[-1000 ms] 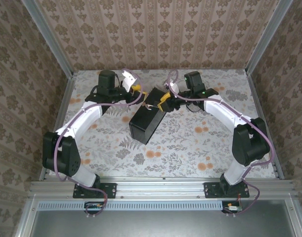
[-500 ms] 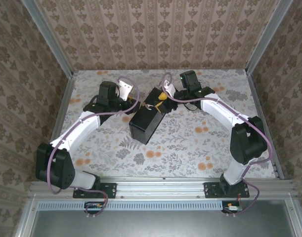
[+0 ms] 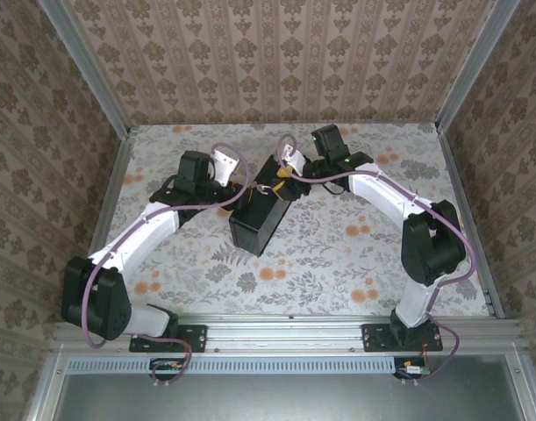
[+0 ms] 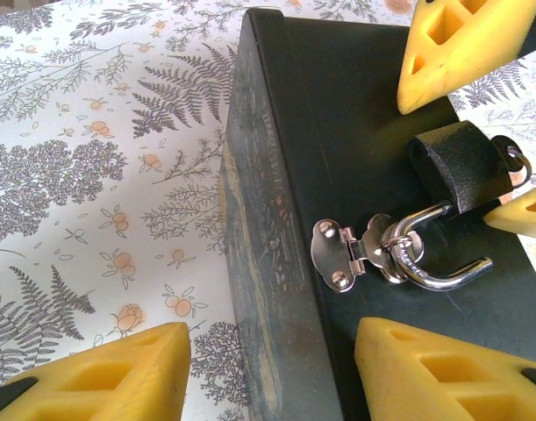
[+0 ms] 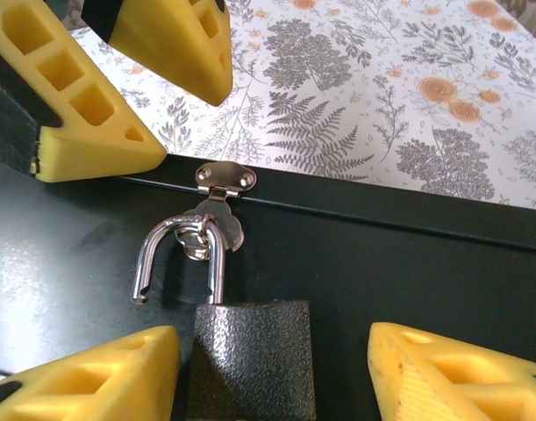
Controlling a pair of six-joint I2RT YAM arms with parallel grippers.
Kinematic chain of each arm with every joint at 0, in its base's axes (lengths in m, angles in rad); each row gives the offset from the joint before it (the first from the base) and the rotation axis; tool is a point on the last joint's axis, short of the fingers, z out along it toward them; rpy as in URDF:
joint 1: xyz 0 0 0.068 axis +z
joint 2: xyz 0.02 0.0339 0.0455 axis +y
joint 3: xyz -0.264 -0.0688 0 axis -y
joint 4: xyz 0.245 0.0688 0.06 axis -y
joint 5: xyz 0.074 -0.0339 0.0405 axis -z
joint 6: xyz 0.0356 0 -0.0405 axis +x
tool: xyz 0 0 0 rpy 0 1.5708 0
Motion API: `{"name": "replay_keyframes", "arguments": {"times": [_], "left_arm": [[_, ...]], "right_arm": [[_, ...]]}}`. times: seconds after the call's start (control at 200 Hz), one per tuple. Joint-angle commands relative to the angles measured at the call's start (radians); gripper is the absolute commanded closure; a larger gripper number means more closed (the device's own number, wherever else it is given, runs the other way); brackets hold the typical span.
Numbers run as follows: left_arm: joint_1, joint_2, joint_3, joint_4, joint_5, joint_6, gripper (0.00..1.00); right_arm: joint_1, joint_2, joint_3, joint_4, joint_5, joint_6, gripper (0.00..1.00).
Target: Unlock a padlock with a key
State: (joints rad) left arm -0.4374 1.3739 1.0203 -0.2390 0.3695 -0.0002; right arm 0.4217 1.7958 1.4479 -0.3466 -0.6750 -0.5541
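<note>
Both left pincer (image 4: 272,340) and right pincer (image 5: 272,338) gape by padlock (image 5: 250,360) over floral tabletop (image 3: 338,254), within papered walls (image 3: 285,53).

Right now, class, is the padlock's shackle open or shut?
Open: one end of the shackle hangs free, outside the padlock body; it hooks through the hasp.

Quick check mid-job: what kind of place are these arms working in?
Probably a staged robot test booth, not a real room: wallpapered panels in a metal frame close in a floral-covered table, with the left arm and right arm bolted to a rail.
</note>
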Motion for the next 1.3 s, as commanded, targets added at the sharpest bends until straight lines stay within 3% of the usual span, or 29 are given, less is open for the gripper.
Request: {"name": "replay_keyframes", "arguments": {"times": [0.0,0.175,0.42,0.775,1.005,1.16,1.295], "left_arm": [[-0.002,0.014,-0.034,-0.052,0.031,0.000,0.46],[0.000,0.024,-0.045,-0.044,0.052,-0.017,0.47],[-0.003,0.021,-0.053,-0.036,0.060,-0.070,0.48],[-0.011,0.023,-0.069,-0.037,0.025,-0.109,0.48],[-0.041,0.043,-0.052,-0.043,0.032,-0.135,0.49],[-0.053,0.060,-0.043,-0.032,0.071,-0.187,0.49],[-0.074,0.077,-0.036,-0.023,0.101,-0.233,0.50]], "right_arm": [[0.034,0.038,0.019,-0.037,0.010,-0.043,0.47],[0.061,0.033,-0.001,-0.042,0.036,-0.044,0.64],[0.084,-0.043,-0.042,-0.018,0.212,0.142,0.85],[0.141,-0.178,-0.108,-0.049,0.574,0.384,0.94],[0.146,-0.204,-0.141,0.023,0.652,0.445,0.95],[0.169,-0.157,-0.078,-0.004,0.686,0.640,1.00],[0.218,-0.133,-0.064,-0.013,0.810,0.802,1.00]]}}
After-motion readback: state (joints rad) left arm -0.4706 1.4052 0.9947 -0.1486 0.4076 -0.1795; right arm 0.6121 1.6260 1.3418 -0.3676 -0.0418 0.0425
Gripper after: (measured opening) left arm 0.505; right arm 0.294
